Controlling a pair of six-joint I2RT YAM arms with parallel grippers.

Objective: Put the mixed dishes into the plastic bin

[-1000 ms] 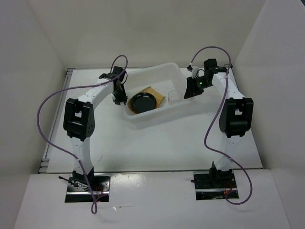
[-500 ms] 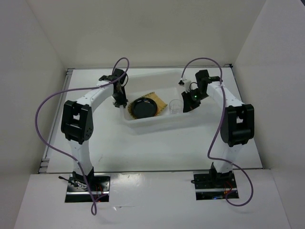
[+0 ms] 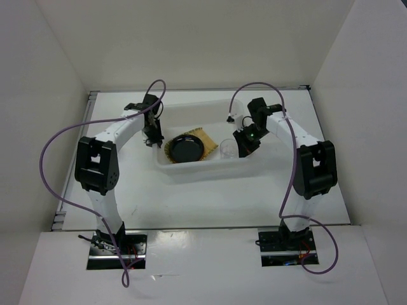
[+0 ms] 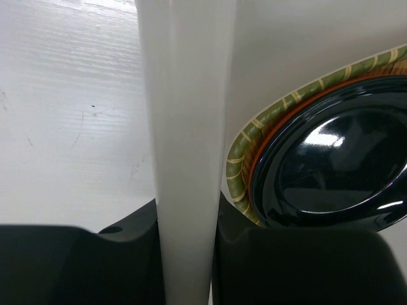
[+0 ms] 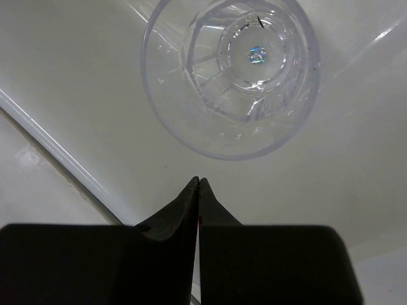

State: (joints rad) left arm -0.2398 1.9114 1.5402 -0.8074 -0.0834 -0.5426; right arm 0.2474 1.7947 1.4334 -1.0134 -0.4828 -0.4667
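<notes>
The plastic bin (image 3: 205, 170) lies mid-table, holding a round black plate (image 3: 186, 147) stacked on a tan woven bamboo tray (image 3: 207, 135), with a clear cup (image 3: 227, 148) to their right. My left gripper (image 3: 151, 138) is shut on the bin's left wall (image 4: 187, 127), one finger on each side. Its wrist view shows the black plate (image 4: 337, 171), a thin orange plate edge (image 4: 255, 166) under it, and the tray's woven rim (image 4: 236, 175). My right gripper (image 3: 242, 147) is inside the bin, shut and empty (image 5: 199, 184), just short of the upright cup (image 5: 232, 70).
White walls enclose the table on the left, back and right. Purple cables loop above both arms. The bin's bare floor (image 5: 76, 82) spreads around the cup, and bare tabletop (image 4: 70, 114) lies outside the bin's left wall.
The bin has slid leftward and nearer, with my left gripper still on its wall. My right gripper has come down beside the cup and closed on nothing.
</notes>
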